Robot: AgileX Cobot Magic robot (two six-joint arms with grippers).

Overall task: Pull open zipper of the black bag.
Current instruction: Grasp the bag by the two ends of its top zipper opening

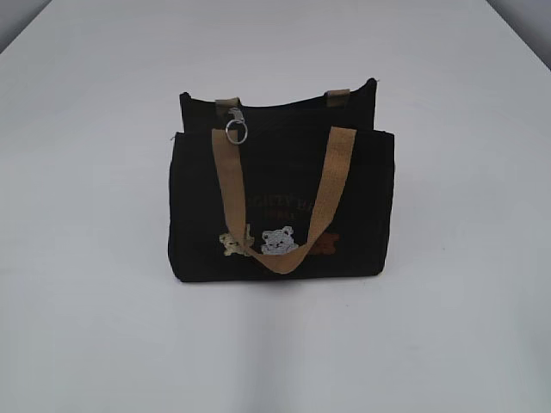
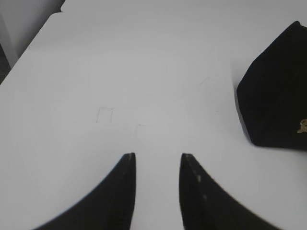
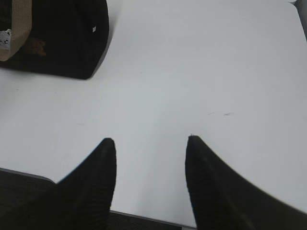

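The black bag (image 1: 280, 202) stands upright mid-table, with a tan handle looping down its front over small embroidered bears. Its zipper runs along the top edge, and the silver ring pull (image 1: 236, 131) hangs at the top left. Neither arm shows in the exterior view. In the left wrist view my left gripper (image 2: 157, 155) is open over bare table, with a corner of the bag (image 2: 273, 91) off to its right. My right gripper (image 3: 149, 140) is open above the table's near edge, and the bag's end (image 3: 57, 38) lies up and to its left. Nothing is between either pair of fingers.
The white table (image 1: 456, 327) surrounds the bag on all sides. Its near edge (image 3: 144, 216) runs below my right gripper, and a far corner of the table (image 2: 57, 12) shows in the left wrist view.
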